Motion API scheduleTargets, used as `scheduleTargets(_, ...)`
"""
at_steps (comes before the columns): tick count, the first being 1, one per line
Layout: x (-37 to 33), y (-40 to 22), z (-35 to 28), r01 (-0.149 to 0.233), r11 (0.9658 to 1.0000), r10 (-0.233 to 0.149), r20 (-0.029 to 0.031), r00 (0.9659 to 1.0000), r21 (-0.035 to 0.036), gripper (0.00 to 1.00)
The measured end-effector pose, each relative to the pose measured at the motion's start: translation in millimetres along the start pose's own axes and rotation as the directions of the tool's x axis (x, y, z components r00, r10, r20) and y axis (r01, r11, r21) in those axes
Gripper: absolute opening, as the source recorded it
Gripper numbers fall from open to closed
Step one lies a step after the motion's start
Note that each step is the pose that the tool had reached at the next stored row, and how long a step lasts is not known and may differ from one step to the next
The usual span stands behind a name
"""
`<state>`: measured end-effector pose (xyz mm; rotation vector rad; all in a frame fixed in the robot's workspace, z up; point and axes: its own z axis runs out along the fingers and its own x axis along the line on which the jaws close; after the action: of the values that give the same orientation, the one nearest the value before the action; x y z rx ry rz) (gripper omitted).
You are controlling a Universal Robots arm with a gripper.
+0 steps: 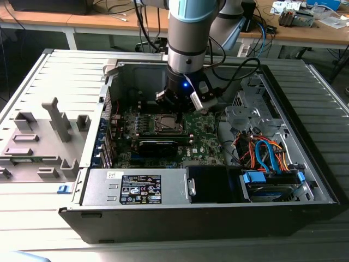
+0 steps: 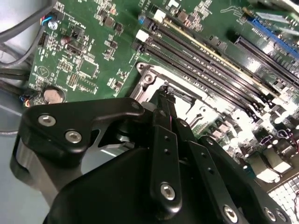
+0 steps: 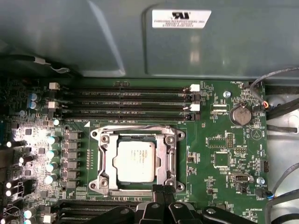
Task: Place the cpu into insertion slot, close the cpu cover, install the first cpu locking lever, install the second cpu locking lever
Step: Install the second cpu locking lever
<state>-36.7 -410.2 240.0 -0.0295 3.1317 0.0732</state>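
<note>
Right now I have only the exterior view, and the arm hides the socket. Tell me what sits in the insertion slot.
Observer: In the first wrist view, the cpu lies flat in the insertion slot.
Operator: Report the cover.
Observer: The cpu cover is down, framing the chip.
Operator: Give me the gripper.
Observer: In the second wrist view, the gripper is shut, with its tips at the socket's edge.

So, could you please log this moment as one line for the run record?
cpu seated in insertion slot | cpu cover closed over it | end effector at socket edge, fingers together | motherboard in open case
</note>
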Motion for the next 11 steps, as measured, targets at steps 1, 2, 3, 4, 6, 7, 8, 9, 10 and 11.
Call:
scheduleTargets(1, 0.1, -3.5, 1.1, 0.0, 1.0, 0.0, 0.0001, 1.0, -0.0033, 0.11)
scheduleTargets(2, 0.1, -6.0, 1.8, 0.0, 1.0, 0.0, 0.0, 1.0, -0.0049, 0.11)
scheduleTargets(3, 0.2, -7.7, 3.6, 0.0, 1.0, 0.0, 0.0001, 1.0, -0.0052, 0.11)
scheduleTargets(4, 0.3, -8.0, 5.0, 0.0, 1.0, 0.0, 0.0002, 1.0, -0.0056, 0.11)
scheduleTargets(6, 0.7, -8.7, 7.2, 0.001, 0.9999, -0.001, 0.0001, 1.0, -0.0107, 0.11)
scheduleTargets(7, 0.9, -9.4, 8.3, 0.002, 0.9999, -0.002, 0.0001, 1.0, -0.0135, 0.11)
scheduleTargets(8, 1.2, -10.4, 9.5, 0.003, 0.9999, -0.003, 0.0002, 1.0, -0.016, 0.11)
scheduleTargets(9, 1.5, -11.4, 10.3, 0.003, 0.9999, -0.003, 0.0002, 1.0, -0.0169, 0.11)
scheduleTargets(10, 1.9, -12.5, 11.0, 0.004, 0.9998, -0.004, 0.0002, 1.0, -0.0176, 0.11)
scheduleTargets(11, 2.3, -13.4, 11.7, 0.005, 0.9998, -0.005, 0.0001, 1.0, -0.0178, 0.11)
